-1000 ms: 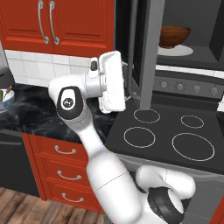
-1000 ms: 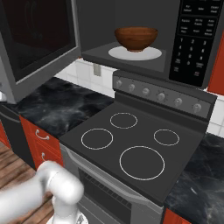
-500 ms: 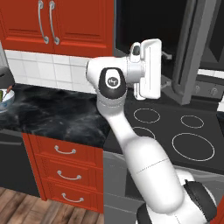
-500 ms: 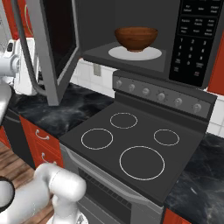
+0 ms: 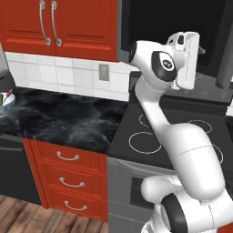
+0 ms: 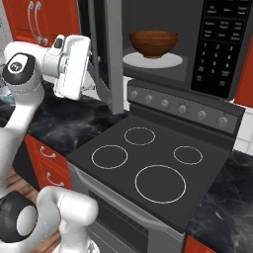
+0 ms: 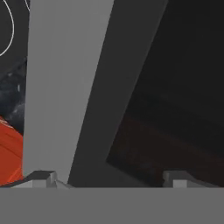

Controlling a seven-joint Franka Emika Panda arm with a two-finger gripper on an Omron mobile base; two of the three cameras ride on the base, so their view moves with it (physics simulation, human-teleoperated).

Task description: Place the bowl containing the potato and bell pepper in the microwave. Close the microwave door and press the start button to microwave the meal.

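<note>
The brown wooden bowl [image 6: 154,43] sits on the white turntable plate [image 6: 129,61] inside the dark grey microwave [image 6: 217,44]. Its rim hides the potato and the bell pepper. The microwave door [image 6: 111,54] stands partly swung in, seen nearly edge-on in the right base view. My gripper [image 6: 95,74] is at the door's outer face, to its left. In the hand view the door's grey frame [image 7: 65,87] and dark glass [image 7: 175,87] lie right ahead. The gripper [image 7: 111,179] is open, its fingertips [image 7: 43,178] wide apart with nothing between them.
Below the microwave is a black stove [image 6: 148,163] with several burner rings and a row of knobs [image 6: 183,108]. A black marble counter [image 5: 59,118] runs left, with the white bowl [image 5: 5,102] at its far end. Red drawers [image 5: 68,168] are beneath and red cabinets [image 5: 59,22] above.
My arm has swung right, toward the microwave, with the hand against the door. The door has turned from wide open to partly shut. The bowl has not moved.
</note>
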